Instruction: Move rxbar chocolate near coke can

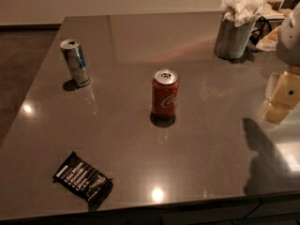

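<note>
The gripper (280, 100), a pale cream claw on the robot's white arm (289, 29), hung over the right edge of the shiny dark grey worktop (211, 139), approx. halfway btw. the back and the front. I cannot tell if it was open or closed. It was not touching the bar or either can, and all three sat on the worktop well apart from it. A dark shadow (262, 163) lay on the worktop below it, near the front right corner.

The rxbar chocolate (83, 178), a flat black wrapper w/ rows of white letters, lay near the front left corner, just back from the front edge. It lay flat and was turned at a slant, w/ one end toward the left edge and the other end toward the front edge.

The coke can (164, 95), a red metal can w/ white curly letters and a silver top, stood upright approx. in the middle of the worktop. It was well apart from the bar.

A thin silver-and-blue can (75, 62) stood upright near the left edge, more toward the back. It was well apart from the red can too.

A grey metal bucket (233, 36) stood near the back right corner. It was stuffed w/ crumpled white paper (243, 3) that stuck out over the rim.
</note>
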`<move>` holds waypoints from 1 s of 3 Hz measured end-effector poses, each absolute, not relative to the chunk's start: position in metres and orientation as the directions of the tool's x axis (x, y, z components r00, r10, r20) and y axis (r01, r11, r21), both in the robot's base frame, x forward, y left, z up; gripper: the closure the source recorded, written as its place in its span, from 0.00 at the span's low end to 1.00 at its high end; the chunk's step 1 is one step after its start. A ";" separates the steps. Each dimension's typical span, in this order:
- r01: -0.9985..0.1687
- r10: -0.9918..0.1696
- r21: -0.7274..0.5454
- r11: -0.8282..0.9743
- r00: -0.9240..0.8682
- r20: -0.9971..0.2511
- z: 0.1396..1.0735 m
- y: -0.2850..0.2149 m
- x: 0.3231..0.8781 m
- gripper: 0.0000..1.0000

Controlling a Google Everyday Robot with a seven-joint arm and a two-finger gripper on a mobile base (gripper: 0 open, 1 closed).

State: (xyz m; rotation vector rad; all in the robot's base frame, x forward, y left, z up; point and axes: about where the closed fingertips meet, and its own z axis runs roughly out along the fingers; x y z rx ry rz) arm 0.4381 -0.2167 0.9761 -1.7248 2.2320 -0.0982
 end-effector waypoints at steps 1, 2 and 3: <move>-0.931 -0.953 -0.245 0.270 -0.221 -0.207 0.976 -0.217 0.438 0.00; -0.939 -0.953 -0.232 0.255 -0.205 -0.221 0.976 -0.193 0.432 0.00; -0.948 -0.949 -0.219 0.233 -0.171 -0.266 0.970 -0.149 0.421 0.00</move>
